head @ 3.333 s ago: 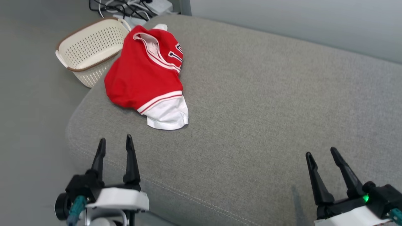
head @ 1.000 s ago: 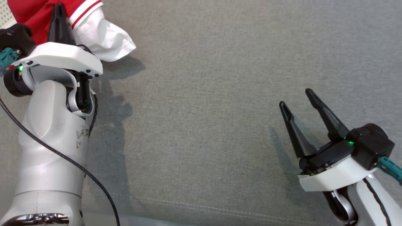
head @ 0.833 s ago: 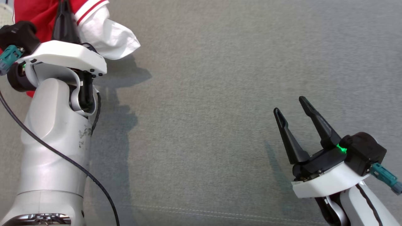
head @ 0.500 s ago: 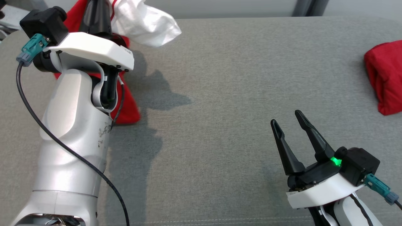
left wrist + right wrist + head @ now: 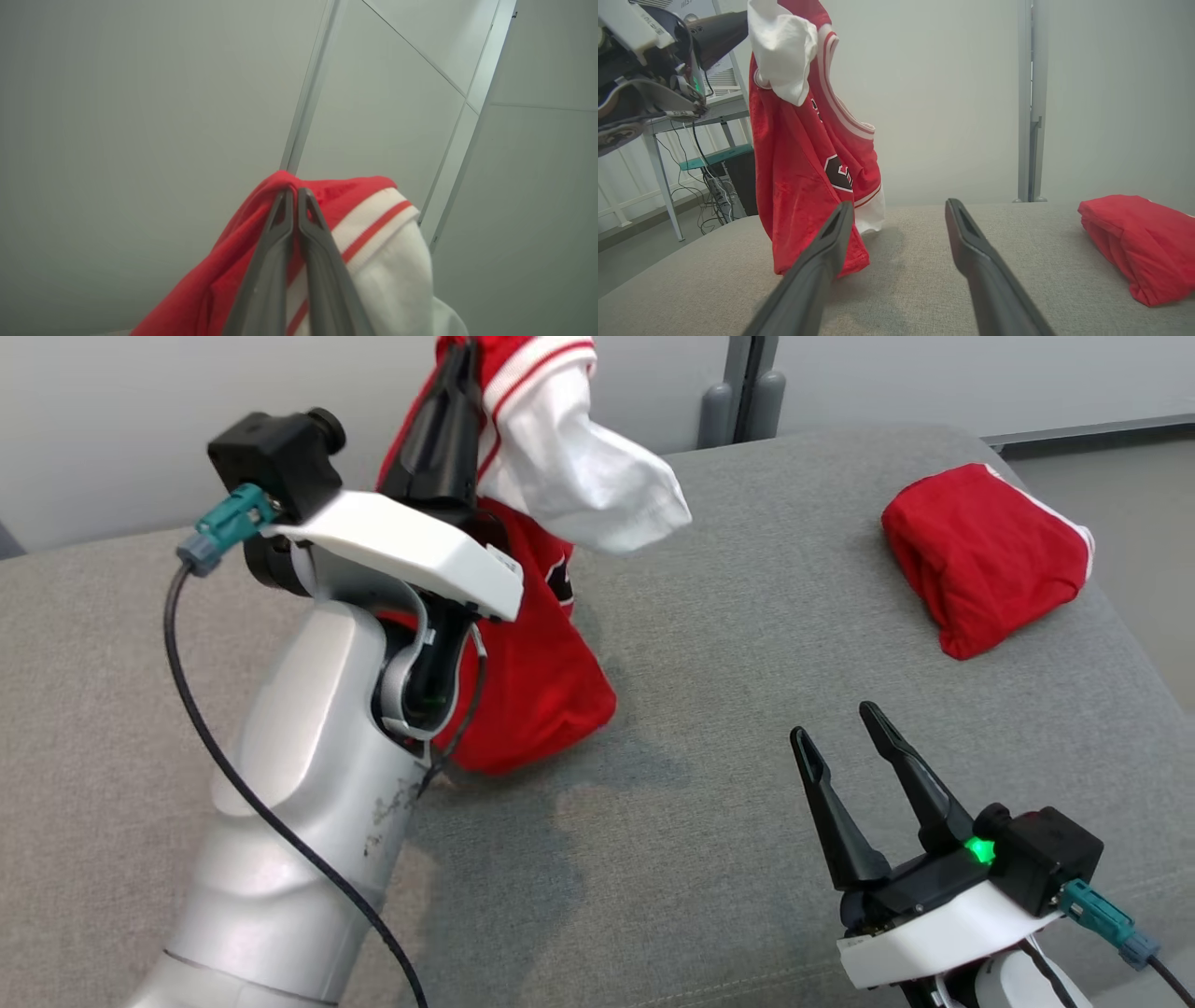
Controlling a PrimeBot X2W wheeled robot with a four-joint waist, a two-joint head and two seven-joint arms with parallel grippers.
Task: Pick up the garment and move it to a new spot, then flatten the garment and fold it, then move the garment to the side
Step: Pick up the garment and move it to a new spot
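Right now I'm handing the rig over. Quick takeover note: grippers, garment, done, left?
Left gripper: shut on the red-and-white garment near a sleeve band, held high.
Right gripper: open, empty, above the grey cushion.
The garment hangs down, its lower edge at or just touching the cushion. A second red bundle lies on the cushion's right end.
Done: pickup.
Left: set it down at the new spot, flatten, fold, move aside.

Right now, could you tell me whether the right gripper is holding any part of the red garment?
No, the right gripper stands open over the cushion, apart from the hanging garment.
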